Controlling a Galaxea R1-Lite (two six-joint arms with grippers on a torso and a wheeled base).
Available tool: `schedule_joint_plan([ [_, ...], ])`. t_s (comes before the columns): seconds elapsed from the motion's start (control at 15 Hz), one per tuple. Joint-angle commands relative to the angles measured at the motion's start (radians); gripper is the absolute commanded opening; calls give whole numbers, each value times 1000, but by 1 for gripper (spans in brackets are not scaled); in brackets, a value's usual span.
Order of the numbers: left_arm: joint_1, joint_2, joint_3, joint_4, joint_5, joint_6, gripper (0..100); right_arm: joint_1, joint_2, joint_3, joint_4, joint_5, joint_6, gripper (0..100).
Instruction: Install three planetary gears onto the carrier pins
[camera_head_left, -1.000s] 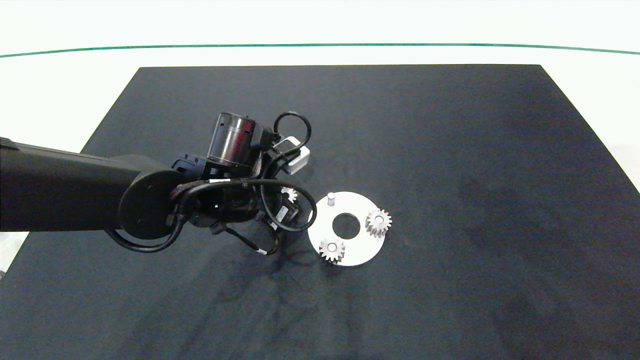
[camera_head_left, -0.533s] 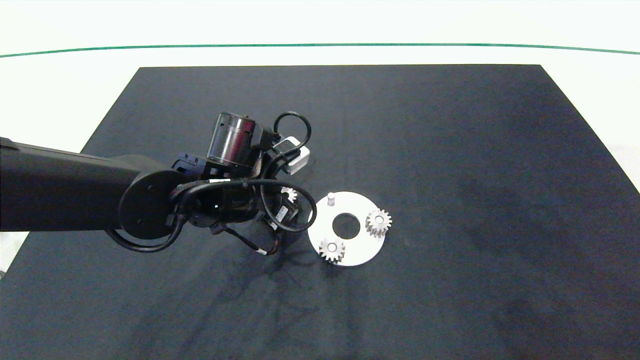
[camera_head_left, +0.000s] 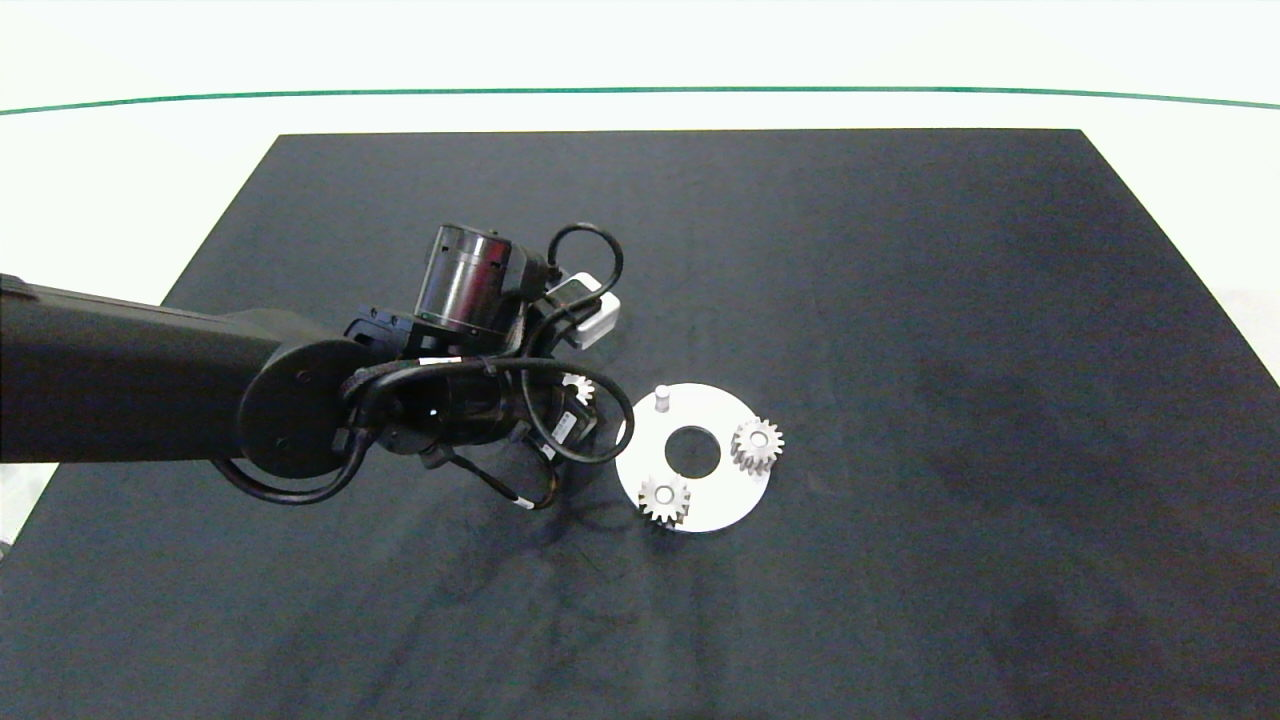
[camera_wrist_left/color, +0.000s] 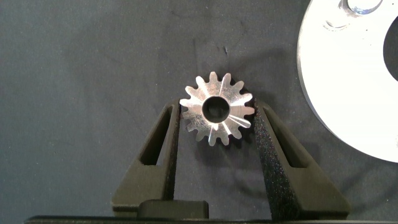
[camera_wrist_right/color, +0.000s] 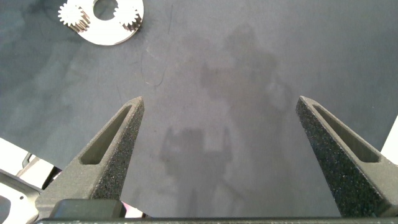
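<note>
A small silver gear (camera_wrist_left/color: 233, 118) lies on the black mat between the fingers of my left gripper (camera_wrist_left/color: 217, 111), whose pads touch its teeth on both sides. From above, this gear (camera_head_left: 578, 387) peeks out under the left wrist, just left of the white disc (camera_head_left: 720, 490). Two more gears (camera_head_left: 757, 445) (camera_head_left: 664, 497) sit on pins of the disc. One bare pin (camera_head_left: 661, 397) stands at the disc's far left side. My right gripper (camera_wrist_right/color: 217, 106) hangs open and empty high over the mat, far from the disc (camera_wrist_right/color: 102, 37).
The black mat (camera_head_left: 900, 350) covers most of the white table. A green line (camera_head_left: 640, 90) runs along the far side. The left arm's cables (camera_head_left: 560, 450) hang close to the disc's left rim.
</note>
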Motion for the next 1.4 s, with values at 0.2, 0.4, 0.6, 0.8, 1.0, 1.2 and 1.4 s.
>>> schedule_joint_plan([
  [0.2,-3,0,-6,-1,1,2,6,1,0,2,5,-2,-2,100],
  [0.4,-1,-2,-2,1,1,-3,0,1,0,2,4,-2,-2,100],
  [0.6,2,-11,6,-1,1,-1,0,1,-2,2,4,-2,-3,100],
  [0.8,-6,-33,-17,1,-1,5,0,1,-2,-6,5,-2,-3,100],
  [1.0,-6,-43,-48,50,-1,3,0,1,0,-7,4,-2,-5,100],
  [1.2,-6,-46,-41,51,1,3,0,1,-2,-7,5,-2,-5,100],
  [1.4,-6,-42,-45,51,1,2,0,1,-2,-6,5,-2,-5,100],
])
